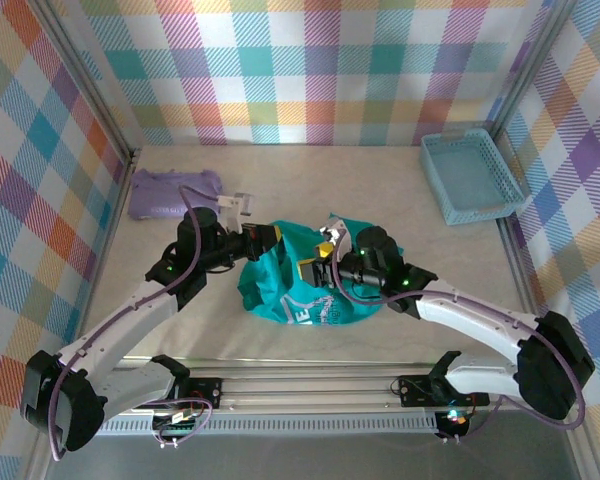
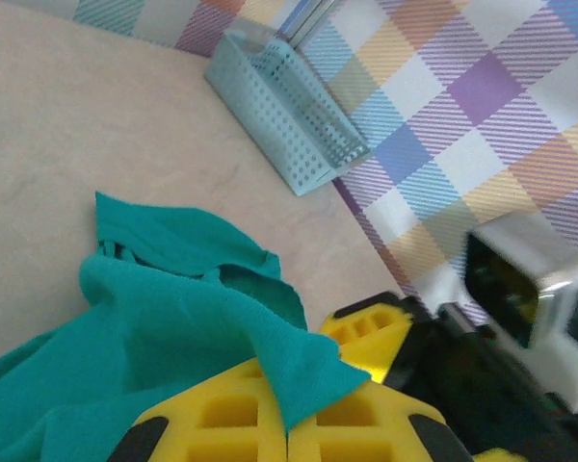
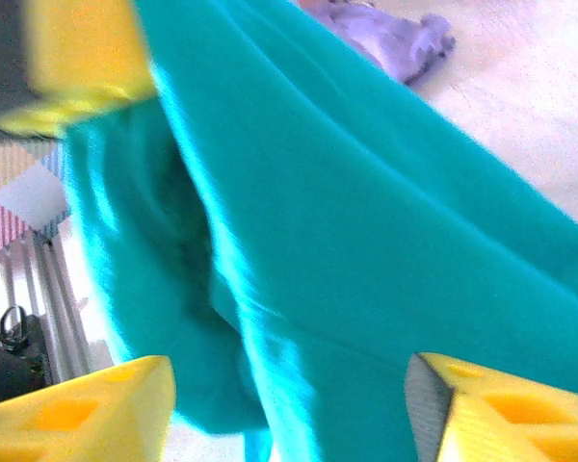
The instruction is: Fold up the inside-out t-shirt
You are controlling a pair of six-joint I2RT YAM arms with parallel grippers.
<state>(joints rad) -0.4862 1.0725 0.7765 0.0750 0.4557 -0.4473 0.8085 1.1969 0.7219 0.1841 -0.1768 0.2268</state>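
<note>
The teal inside-out t-shirt [image 1: 302,290] is bunched in a heap at the middle of the table, its pale print facing the near edge. My left gripper [image 1: 280,240] is at the heap's upper left edge. In the left wrist view its yellow jaws [image 2: 289,428] are pressed together on a corner of the t-shirt [image 2: 173,327]. My right gripper [image 1: 325,260] reaches in from the right, close to the left one. Its fingers [image 3: 77,414] stand wide apart, and the hanging t-shirt [image 3: 366,241] drapes just beyond them, with no cloth pinched.
A light blue plastic basket [image 1: 472,177] stands at the back right by the plaid wall. A lavender folded garment [image 1: 172,193] lies at the back left. The arms' mounting rail [image 1: 310,385] runs along the near edge.
</note>
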